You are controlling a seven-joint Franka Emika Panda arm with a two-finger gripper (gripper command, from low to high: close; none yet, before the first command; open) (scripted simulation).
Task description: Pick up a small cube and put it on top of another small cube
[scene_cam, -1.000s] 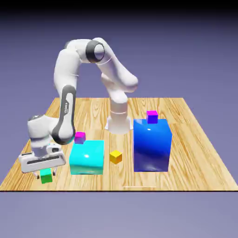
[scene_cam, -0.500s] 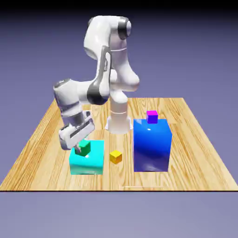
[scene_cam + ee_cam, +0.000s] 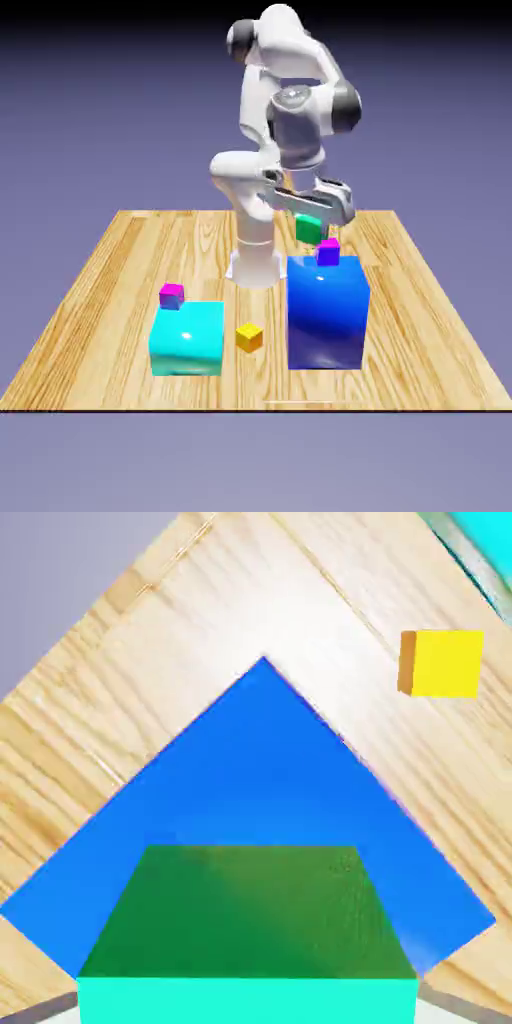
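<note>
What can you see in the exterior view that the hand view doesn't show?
Only the exterior view shows the magenta-topped cube by the cyan block, the other magenta-topped cube near the blue block, and the robot's arm.

Only the hand view shows the green cube's teal top.

Both show the green cube, the yellow cube, the blue block, part or all of the cyan block, and the wooden table.
</note>
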